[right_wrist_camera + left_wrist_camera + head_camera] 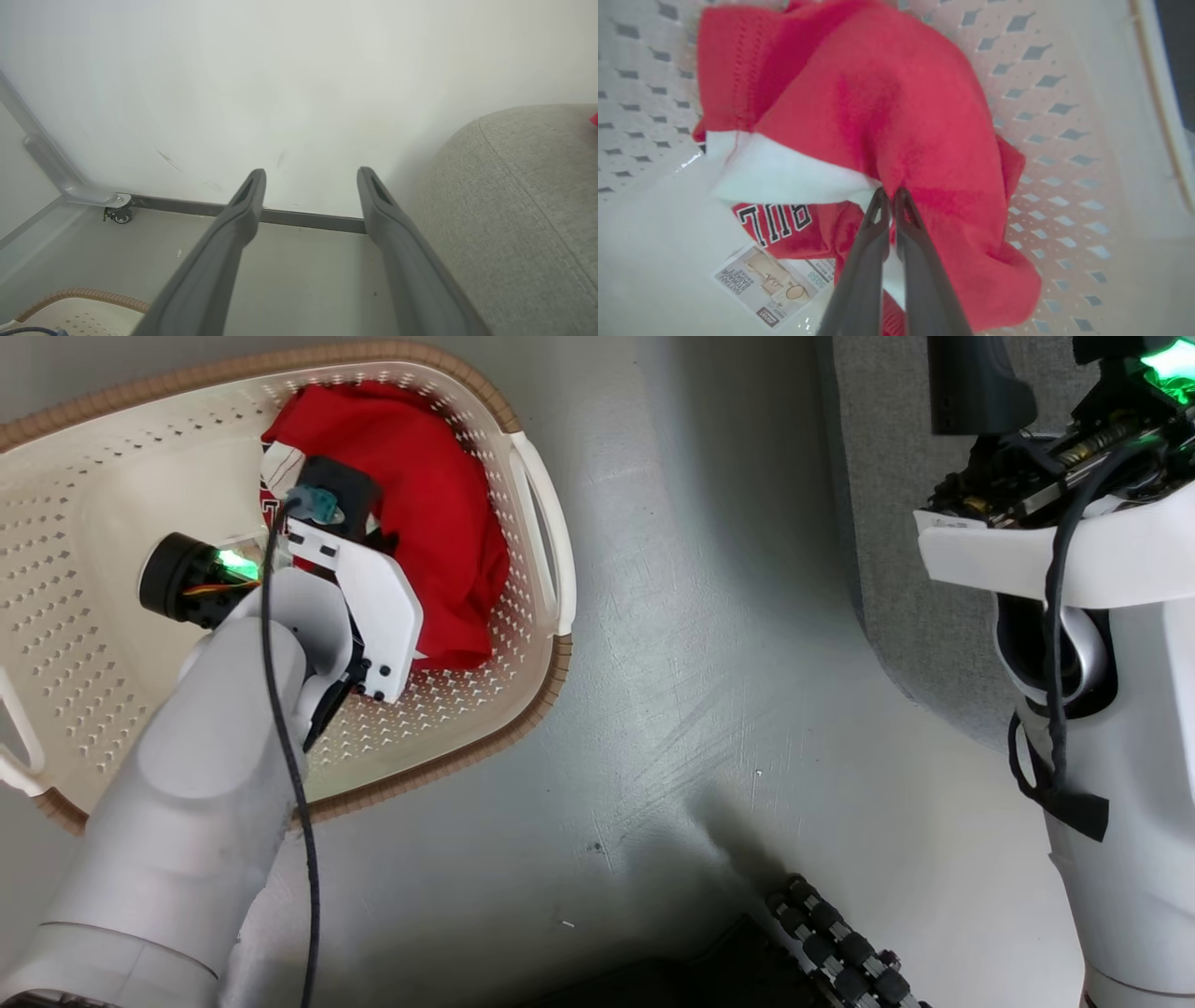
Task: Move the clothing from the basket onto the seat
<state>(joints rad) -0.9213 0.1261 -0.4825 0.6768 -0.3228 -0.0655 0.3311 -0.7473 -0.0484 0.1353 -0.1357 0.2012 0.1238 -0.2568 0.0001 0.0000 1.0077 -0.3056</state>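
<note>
Clothing pinched by left gripper inside basket.

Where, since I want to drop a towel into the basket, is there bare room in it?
In the basket, the left half is bare, from the left handle to the clothing. The right end by the right handle is crowded: the clothing is piled there, with the left fingers closed on it.
</note>
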